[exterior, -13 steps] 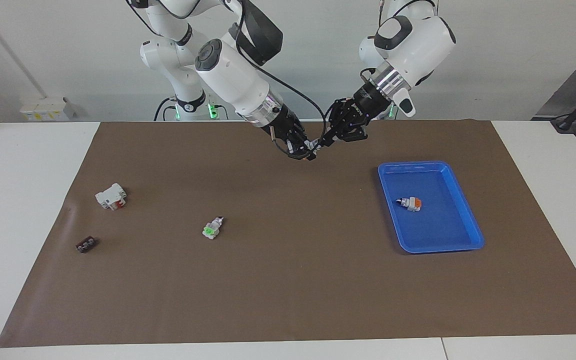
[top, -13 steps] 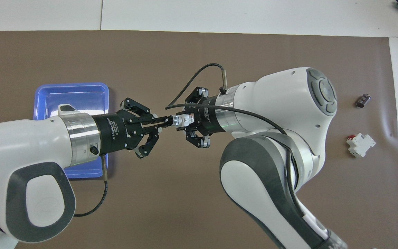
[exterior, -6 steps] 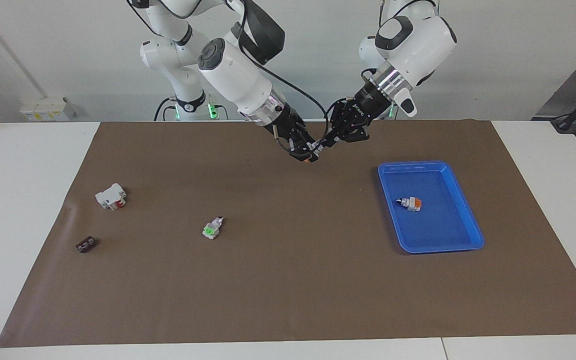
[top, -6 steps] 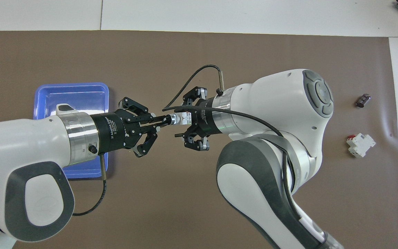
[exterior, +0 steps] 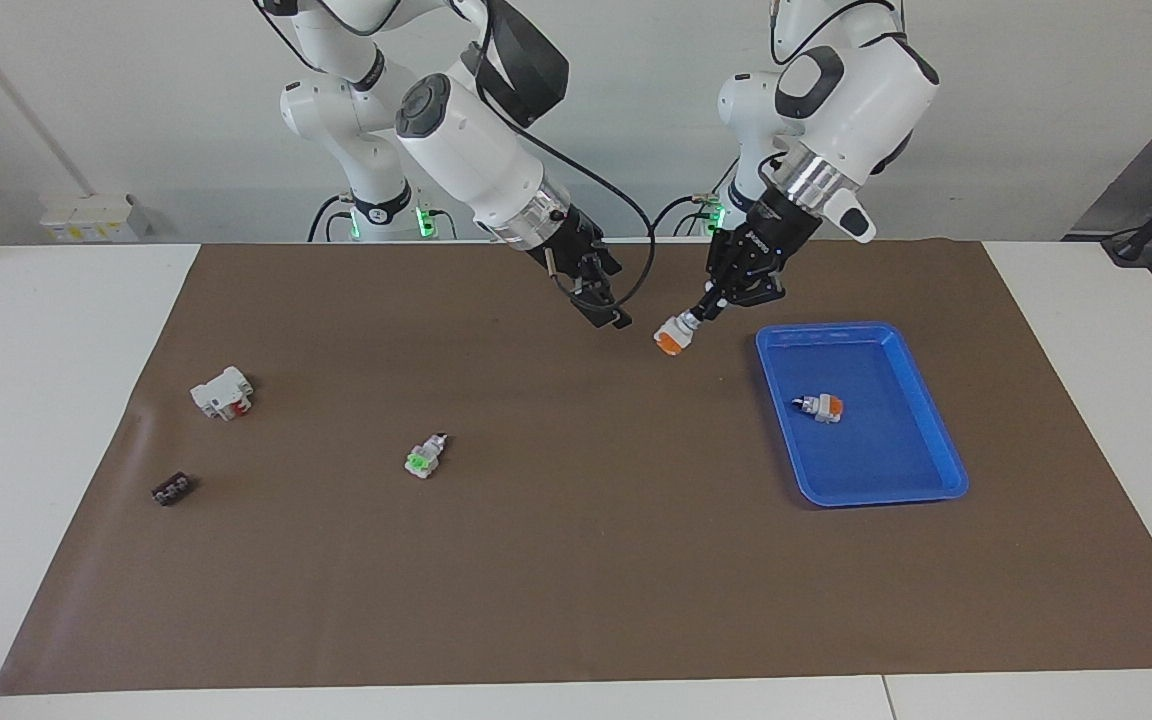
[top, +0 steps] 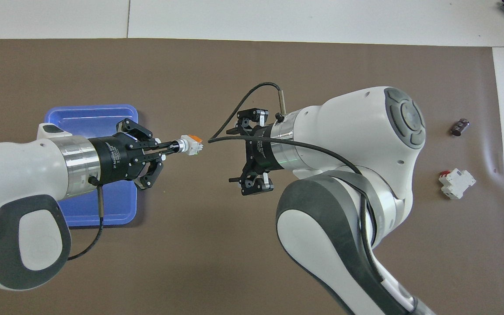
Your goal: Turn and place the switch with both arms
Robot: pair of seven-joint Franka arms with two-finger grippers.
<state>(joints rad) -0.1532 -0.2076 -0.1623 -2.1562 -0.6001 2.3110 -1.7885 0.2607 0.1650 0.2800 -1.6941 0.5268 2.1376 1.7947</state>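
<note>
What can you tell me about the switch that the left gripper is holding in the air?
The switch is a small white blocky part, plastic by its look, with one orange face and a black knob tip. The left gripper is shut on that knob end, so the body sticks out past the fingertips, orange face down and away from the robots. It hangs over the brown mat beside the blue tray, apart from the open right gripper.
</note>
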